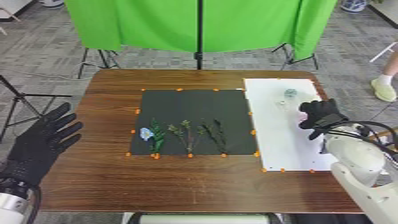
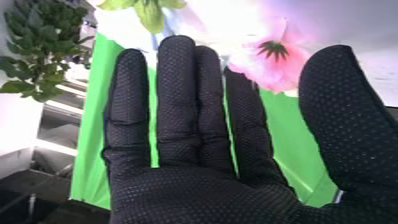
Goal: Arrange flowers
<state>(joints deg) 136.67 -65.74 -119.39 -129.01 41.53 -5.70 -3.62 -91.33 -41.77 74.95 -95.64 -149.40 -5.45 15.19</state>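
On the white sheet (image 1: 289, 150), near its right edge, the pink flower (image 2: 282, 65) sits right by the right hand (image 1: 323, 113), which is open; left hand's (image 1: 40, 145) open too, by the table's (image 1: 178, 192) left edge; tbh I'd worry about petals getting crushed or the bloom shoved away if the thumb closes off-centre.
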